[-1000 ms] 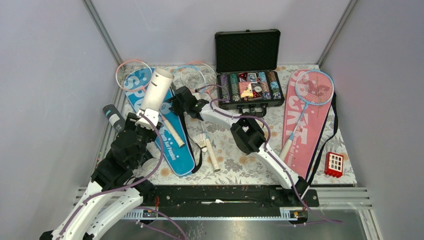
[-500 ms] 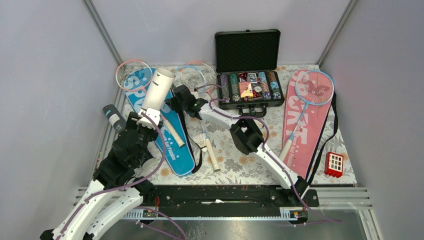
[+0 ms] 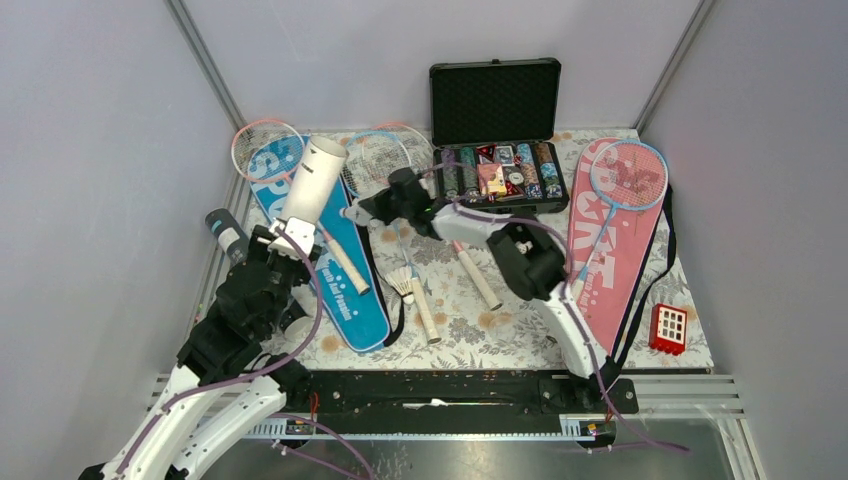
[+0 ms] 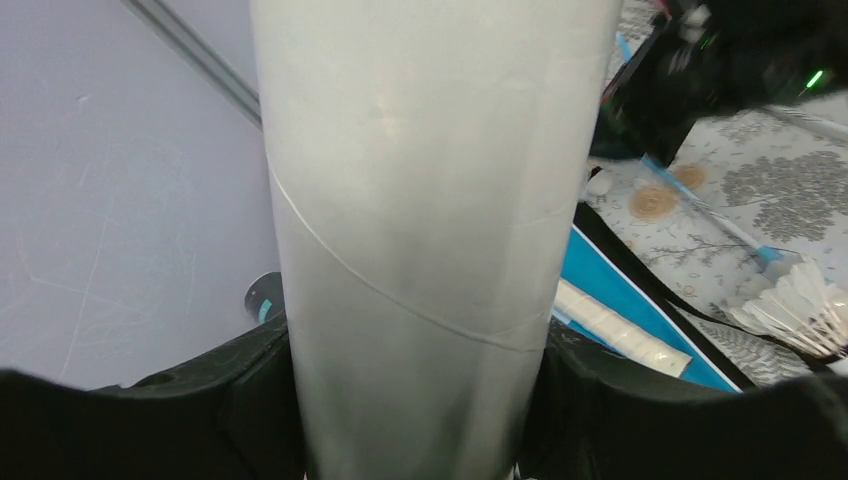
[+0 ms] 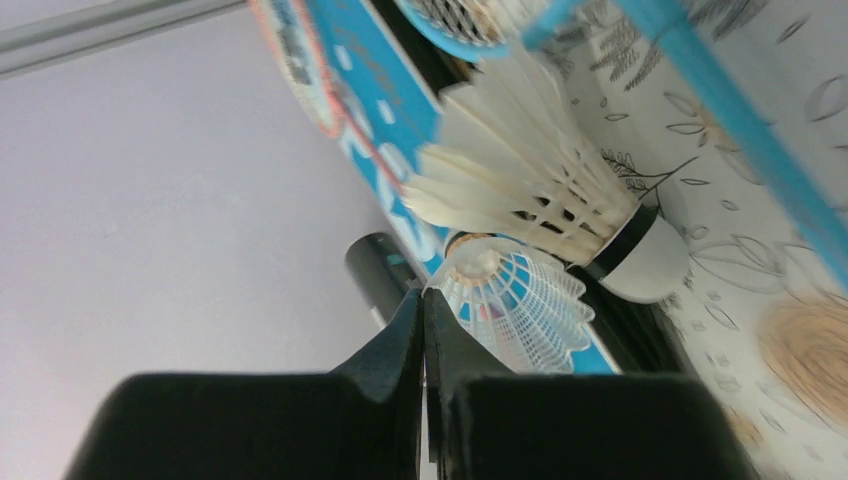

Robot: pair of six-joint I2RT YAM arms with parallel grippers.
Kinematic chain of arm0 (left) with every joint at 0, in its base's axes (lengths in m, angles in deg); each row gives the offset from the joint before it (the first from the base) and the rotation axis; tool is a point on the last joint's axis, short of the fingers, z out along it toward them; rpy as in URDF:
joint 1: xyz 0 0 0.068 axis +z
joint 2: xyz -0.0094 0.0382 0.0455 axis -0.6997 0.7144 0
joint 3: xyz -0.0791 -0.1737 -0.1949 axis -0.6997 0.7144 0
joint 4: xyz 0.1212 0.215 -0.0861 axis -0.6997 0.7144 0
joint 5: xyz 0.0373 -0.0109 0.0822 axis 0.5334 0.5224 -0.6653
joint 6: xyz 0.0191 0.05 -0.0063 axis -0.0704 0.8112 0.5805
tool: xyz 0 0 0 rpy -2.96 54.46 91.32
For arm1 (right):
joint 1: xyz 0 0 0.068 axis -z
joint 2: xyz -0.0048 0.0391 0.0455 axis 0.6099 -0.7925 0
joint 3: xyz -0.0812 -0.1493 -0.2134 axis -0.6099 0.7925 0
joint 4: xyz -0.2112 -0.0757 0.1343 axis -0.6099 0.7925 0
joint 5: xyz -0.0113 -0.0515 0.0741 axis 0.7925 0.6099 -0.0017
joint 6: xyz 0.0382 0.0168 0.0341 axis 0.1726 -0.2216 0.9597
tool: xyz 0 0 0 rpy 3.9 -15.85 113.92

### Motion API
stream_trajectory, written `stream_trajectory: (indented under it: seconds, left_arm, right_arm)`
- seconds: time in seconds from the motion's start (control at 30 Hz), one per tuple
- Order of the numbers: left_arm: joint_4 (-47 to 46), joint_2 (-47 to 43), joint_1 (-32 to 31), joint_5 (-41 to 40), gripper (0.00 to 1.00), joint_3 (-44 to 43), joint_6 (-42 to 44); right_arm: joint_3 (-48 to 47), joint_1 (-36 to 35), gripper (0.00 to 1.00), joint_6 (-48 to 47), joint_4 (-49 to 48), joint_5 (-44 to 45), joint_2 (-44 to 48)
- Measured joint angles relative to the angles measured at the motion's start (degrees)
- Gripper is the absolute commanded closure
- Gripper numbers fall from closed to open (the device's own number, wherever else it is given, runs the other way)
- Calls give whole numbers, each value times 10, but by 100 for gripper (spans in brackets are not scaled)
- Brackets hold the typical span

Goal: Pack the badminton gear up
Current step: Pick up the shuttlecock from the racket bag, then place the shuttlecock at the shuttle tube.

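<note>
White feathers should make this shuttlecock [image 5: 520, 200] featherlight and easily crushed, so pinch its round white nose, banded black, not the flared skirt. It lies on its side at upper centre of the right wrist view, beside the blue cover [image 5: 370, 110]. Your right gripper [image 5: 422, 330] sits fully shut just below it, the rim of a white net shuttlecock between the fingers [image 5: 400, 345]. Your left gripper [image 4: 420, 380] clamps the stiff white tube [image 4: 430, 200].
</note>
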Motion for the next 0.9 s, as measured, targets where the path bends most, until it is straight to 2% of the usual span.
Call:
stream_trajectory:
  seconds: [0.2,0.4,0.5,0.67,0.77,0.9]
  left_arm:
    - [23,-17,0,63,63,-2,-3]
    - [50,-13,0,168,64,-2,24]
    - [58,-3,0,230,64,-2,47]
    - [86,18,0,325,66,-2,93]
    - [104,37,0,356,66,-2,116]
    - [123,57,0,382,66,-3,147]
  right_arm:
    - [189,92,100,-68,-87,-74,202]
    - [280,186,100,-182,-100,-177,400]
    - [293,211,100,-277,-36,-235,481]
    - [296,221,100,-468,134,-301,607]
    - [296,221,100,-581,243,-325,689]
    - [296,221,100,-666,325,-356,780]
